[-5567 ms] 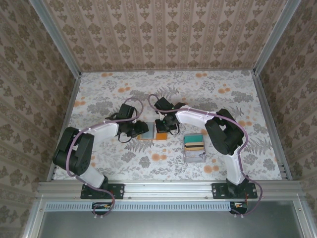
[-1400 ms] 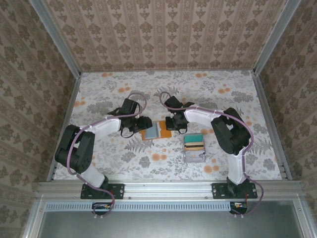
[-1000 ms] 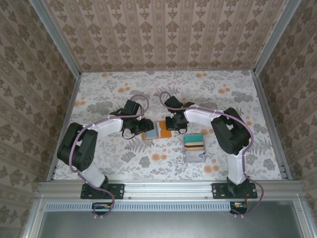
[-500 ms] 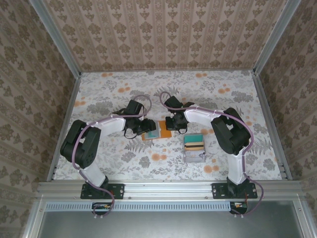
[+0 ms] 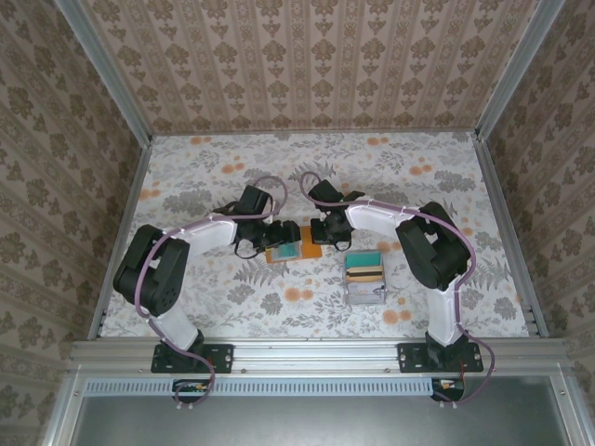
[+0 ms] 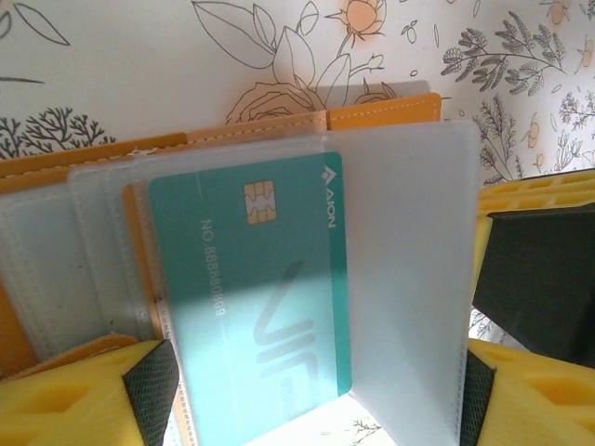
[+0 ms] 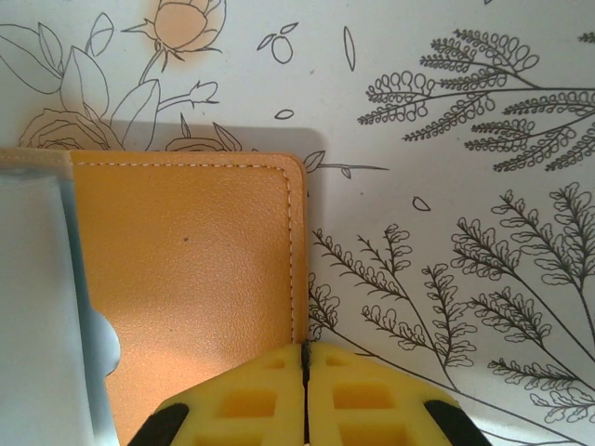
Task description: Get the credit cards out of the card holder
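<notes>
Two grippers meet at the card holder [image 5: 309, 249], which lies open and flat near the middle of the flowered table [image 5: 418, 177]. The left gripper [image 6: 311, 395] is spread wide, with one yellow finger on each side of a clear plastic sleeve [image 6: 409, 279] that stands out from the holder's orange cover. I cannot tell whether the pads touch the sleeve's edges. A teal credit card [image 6: 251, 288] with a gold chip lies among the clear sleeves, between those fingers. The right gripper [image 7: 305, 395] is closed with no gap, its seam directly over the holder's right edge. Near and right of the holder sits a grey tray [image 5: 364, 295] carrying teal and yellow cards.
</notes>
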Tool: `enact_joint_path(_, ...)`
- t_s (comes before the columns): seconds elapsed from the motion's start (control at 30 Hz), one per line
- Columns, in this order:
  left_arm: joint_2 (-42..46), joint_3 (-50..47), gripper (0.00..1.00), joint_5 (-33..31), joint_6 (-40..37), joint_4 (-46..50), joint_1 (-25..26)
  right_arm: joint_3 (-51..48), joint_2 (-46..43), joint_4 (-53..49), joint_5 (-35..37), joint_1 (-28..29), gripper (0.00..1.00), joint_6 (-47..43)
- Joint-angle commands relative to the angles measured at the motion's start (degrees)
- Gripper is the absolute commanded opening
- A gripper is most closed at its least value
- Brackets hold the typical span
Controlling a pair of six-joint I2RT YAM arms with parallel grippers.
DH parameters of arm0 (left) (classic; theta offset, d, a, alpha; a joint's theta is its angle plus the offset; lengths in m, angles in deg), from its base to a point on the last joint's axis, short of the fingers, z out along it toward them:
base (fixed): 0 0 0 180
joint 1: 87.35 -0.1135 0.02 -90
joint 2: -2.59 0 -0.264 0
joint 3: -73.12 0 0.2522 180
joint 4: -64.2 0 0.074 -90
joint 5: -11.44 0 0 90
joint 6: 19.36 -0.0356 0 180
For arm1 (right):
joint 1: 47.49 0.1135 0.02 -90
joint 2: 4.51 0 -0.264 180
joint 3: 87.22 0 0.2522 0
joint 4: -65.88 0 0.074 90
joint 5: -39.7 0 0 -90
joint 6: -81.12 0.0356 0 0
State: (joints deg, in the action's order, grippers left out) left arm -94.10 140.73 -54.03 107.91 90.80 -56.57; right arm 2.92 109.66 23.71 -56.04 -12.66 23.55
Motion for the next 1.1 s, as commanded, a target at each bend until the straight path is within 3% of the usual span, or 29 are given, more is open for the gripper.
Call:
enact_joint_path(0.0, 1.06, 1.59, 0.79, 1.05, -1.23, 1.20, 0.77, -0.78, 1.21, 0.37, -1.03, 0.90, 0.10, 0.96)
enact_joint_path(0.13, 1.17, 1.79, 0.86, 1.21, -1.42, 1.52, 0.94, -1.06, 0.83, 0.45, -0.93, 0.70, 0.11, 1.15)
enact_joint_path(0.5, 3.37, 2.94, 0.87, 0.34, -2.21, 3.55, 1.34, -0.80, -2.51, -0.22, 0.13, -1.09, 0.25, 1.63)
enact_joint_path(0.77, 4.88, 3.18, 0.86, -1.07, -1.95, 4.24, 1.09, 0.61, -6.53, -1.18, 0.19, -2.35, 0.29, 0.63)
enact_joint_path(0.87, 5.75, 1.83, 0.77, -2.50, -1.77, 4.39, -0.28, 0.68, -7.20, 0.06, -2.01, -2.31, 0.28, 0.88)
enact_joint_path(1.07, 6.33, -1.88, 0.35, -4.01, -1.86, 4.75, -3.22, 0.52, -6.54, 5.73, -11.04, -1.34, 0.27, 2.14)
